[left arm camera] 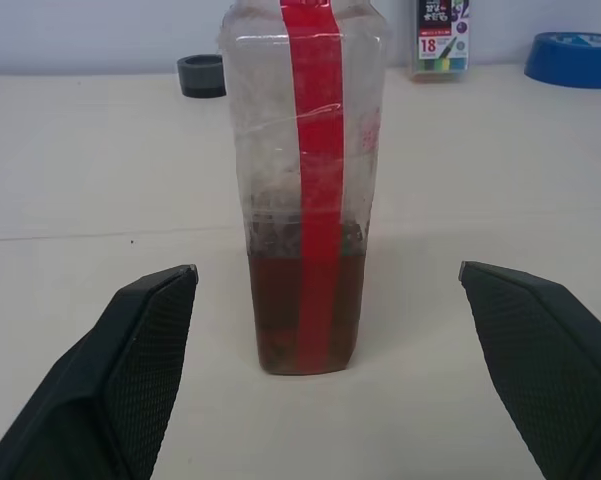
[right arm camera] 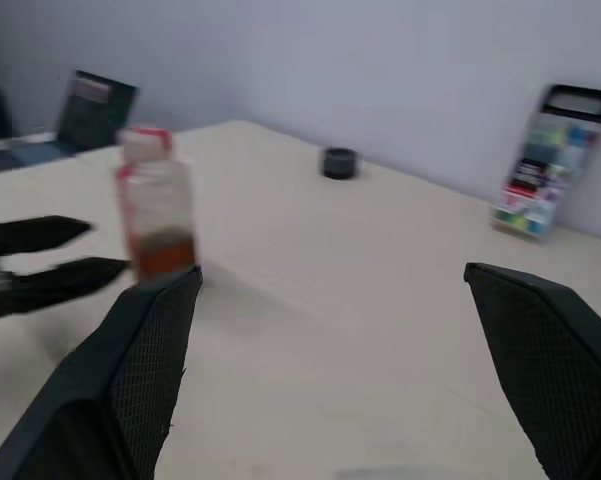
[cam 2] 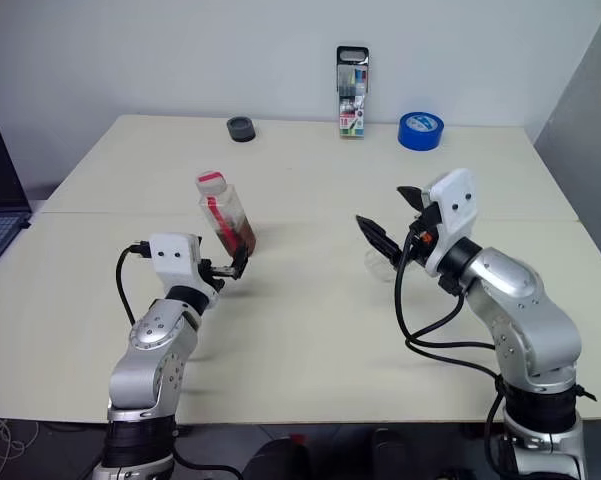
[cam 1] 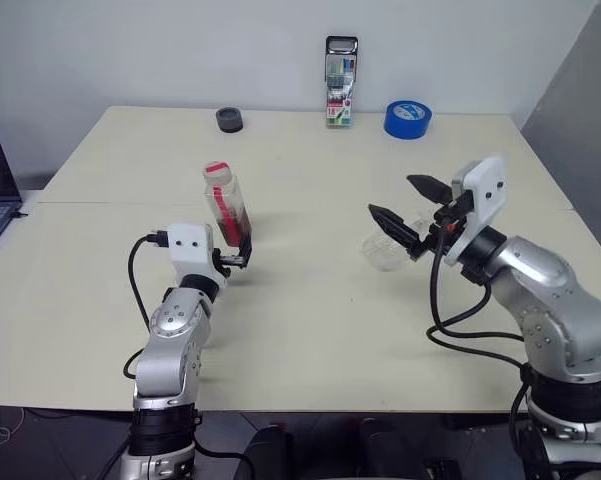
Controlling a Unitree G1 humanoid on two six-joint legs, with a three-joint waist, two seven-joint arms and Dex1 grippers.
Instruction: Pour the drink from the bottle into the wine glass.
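1. Nearest on the pale matte surface (cam 1: 310,340), two end effectors spread their black textured fingers wide, gripping nothing: the left end effector (cam 1: 236,258) just before the bottle, the right end effector (cam 1: 408,210) raised over the wine glass (cam 1: 383,250).
2. One clear squarish plastic bottle (cam 1: 224,205) stands upright, cap on top, drink (left arm camera: 305,315) filling its bottom third.
3. Farthest: one dark round ring (cam 1: 230,120), one marker case (cam 1: 340,82), one blue tape roll (cam 1: 408,119).
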